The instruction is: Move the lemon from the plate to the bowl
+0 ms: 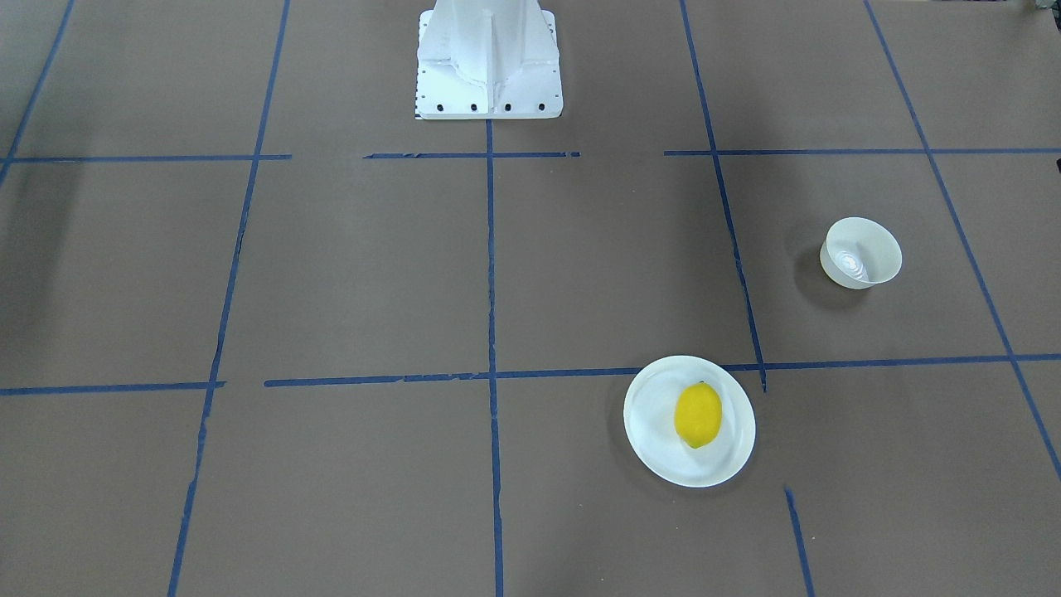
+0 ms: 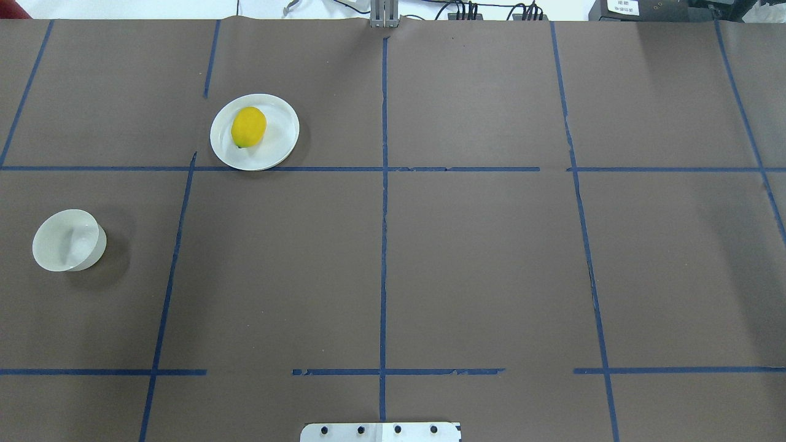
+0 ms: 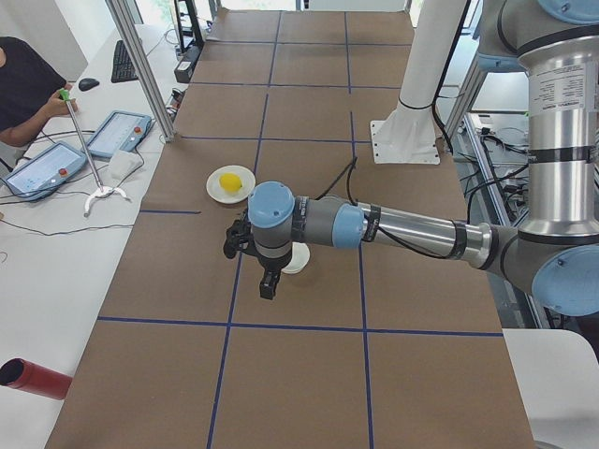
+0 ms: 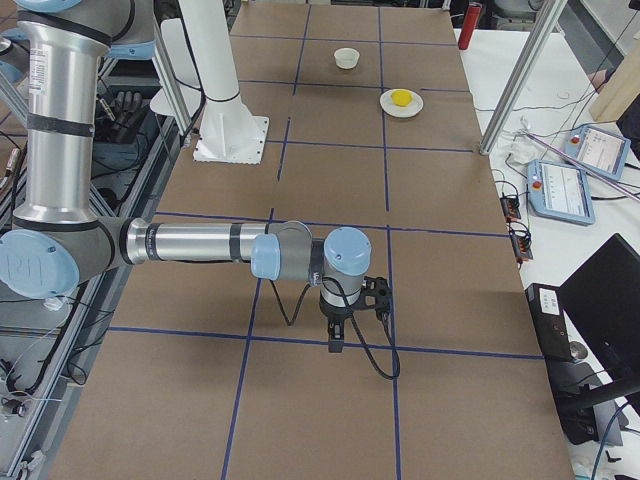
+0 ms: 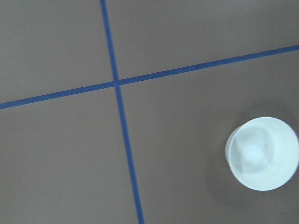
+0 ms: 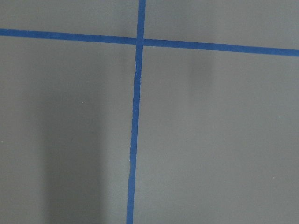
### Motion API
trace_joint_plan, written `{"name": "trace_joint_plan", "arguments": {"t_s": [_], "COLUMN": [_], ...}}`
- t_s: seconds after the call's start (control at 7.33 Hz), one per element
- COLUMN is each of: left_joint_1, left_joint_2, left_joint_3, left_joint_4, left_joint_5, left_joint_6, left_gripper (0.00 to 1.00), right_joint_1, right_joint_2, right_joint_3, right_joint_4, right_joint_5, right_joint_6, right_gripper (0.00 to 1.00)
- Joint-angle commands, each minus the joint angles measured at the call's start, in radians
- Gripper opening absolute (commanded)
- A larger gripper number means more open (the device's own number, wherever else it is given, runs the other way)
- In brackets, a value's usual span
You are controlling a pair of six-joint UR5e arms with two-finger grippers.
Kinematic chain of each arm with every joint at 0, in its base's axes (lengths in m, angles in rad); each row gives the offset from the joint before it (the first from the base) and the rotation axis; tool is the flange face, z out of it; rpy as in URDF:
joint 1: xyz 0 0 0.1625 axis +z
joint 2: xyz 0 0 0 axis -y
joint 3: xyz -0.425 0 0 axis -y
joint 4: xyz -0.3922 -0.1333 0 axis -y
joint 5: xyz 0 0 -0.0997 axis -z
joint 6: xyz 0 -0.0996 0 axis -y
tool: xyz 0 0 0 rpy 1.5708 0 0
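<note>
Presently: lemon point(image 2: 249, 127) lies mid-plate point(image 2: 282, 140), overhead 11 o'clock; bowl point(image 2: 61, 242) at plate's 8 o'clock, well apart. Left gripper point(image 3: 267, 288) hangs near bowl, right gripper point(image 4: 336, 345) far off; jaw spread, cannot tell. Advise pinching lemon across its narrow waist.

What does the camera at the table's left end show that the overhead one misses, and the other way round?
Only the left-end view shows the left arm with its tool over the table, and a person. Only the overhead view shows the bowl whole, its inside empty. Both show the lemon lying on the plate.
</note>
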Motion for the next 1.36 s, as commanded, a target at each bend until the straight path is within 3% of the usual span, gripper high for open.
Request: {"name": "trace_joint_plan", "arguments": {"t_s": [0.0,0.14,0.27,0.41,0.68,0.82,0.95,1.09,1.23], "left_joint_1": [0.201,0.326,0.440,0.521,0.577,0.585,0.587,0.591,0.591], "left_joint_2": [-0.090,-0.195,-0.313,-0.440,-0.605,-0.656,-0.694,-0.730,-0.748], "left_joint_3": [-0.003,0.009,0.038,0.128,0.284,0.325,0.390,0.490,0.523], "left_joint_4": [-0.139,-0.153,-0.147,-0.147,-0.156,-0.171,-0.269,-0.362,-0.382], "left_joint_5": [-0.064,-0.028,0.072,0.138,0.145,0.210,0.332,0.365,0.369], "left_joint_6": [-0.309,-0.437,-0.499,-0.575,-0.677,-0.685,-0.671,-0.664,-0.657], "left_gripper": [1.00,1.00,1.00,1.00,1.00,1.00,0.99,1.00,0.99], "right_joint_1": [0.000,0.000,0.000,0.000,0.000,0.000,0.000,0.000,0.000], "right_joint_2": [0.000,0.000,0.000,0.000,0.000,0.000,0.000,0.000,0.000], "right_joint_3": [0.000,0.000,0.000,0.000,0.000,0.000,0.000,0.000,0.000], "right_joint_4": [0.000,0.000,0.000,0.000,0.000,0.000,0.000,0.000,0.000], "right_joint_5": [0.000,0.000,0.000,0.000,0.000,0.000,0.000,0.000,0.000], "right_joint_6": [0.000,0.000,0.000,0.000,0.000,0.000,0.000,0.000,0.000], "right_gripper": [1.00,1.00,1.00,1.00,1.00,1.00,1.00,1.00,1.00]}}
